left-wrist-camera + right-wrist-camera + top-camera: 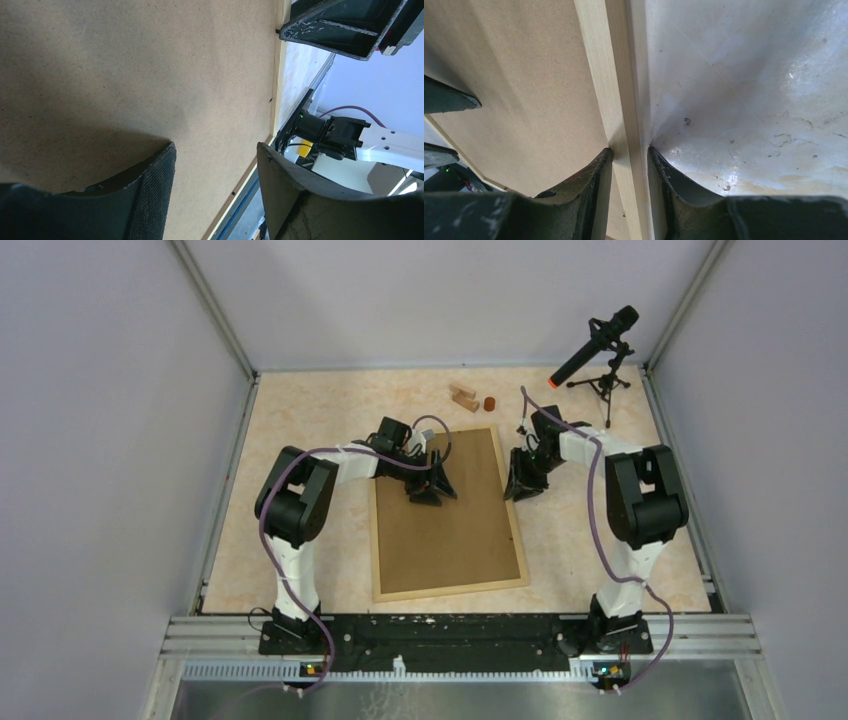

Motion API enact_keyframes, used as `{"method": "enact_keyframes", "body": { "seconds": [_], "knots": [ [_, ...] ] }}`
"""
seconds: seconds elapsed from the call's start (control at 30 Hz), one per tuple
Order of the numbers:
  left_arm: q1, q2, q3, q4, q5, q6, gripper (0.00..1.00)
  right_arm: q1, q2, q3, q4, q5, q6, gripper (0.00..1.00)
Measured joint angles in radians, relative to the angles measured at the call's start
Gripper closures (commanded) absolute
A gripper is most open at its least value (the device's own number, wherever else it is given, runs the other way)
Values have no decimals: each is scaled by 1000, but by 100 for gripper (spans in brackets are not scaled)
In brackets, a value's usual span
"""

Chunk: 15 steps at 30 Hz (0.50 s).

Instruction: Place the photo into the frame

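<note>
The frame [521, 540] lies flat on the table with its back up, its brown backing board [450, 530] showing. The photo is hidden. My left gripper [432, 490] hovers open and empty over the upper left part of the board; in the left wrist view [216, 146] its jaws stand wide apart above the board [125, 75]. My right gripper [520, 488] is at the frame's right rail. In the right wrist view [630, 149] its fingers stand open on both sides of the pale rail [606, 75], one on the board side and one on the table side.
Small wooden blocks [463, 397] and a small reddish-brown cylinder [489, 403] lie just beyond the frame's far edge. A microphone on a tripod [600, 350] stands at the back right. Grey walls close in the table on three sides.
</note>
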Motion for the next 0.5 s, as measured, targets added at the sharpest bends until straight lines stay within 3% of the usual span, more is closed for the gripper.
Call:
{"method": "enact_keyframes", "body": {
  "seconds": [0.5],
  "knots": [
    [2,0,-6,10,5,-1,33,103,20,27,-10,171,130,62]
  ]
}}
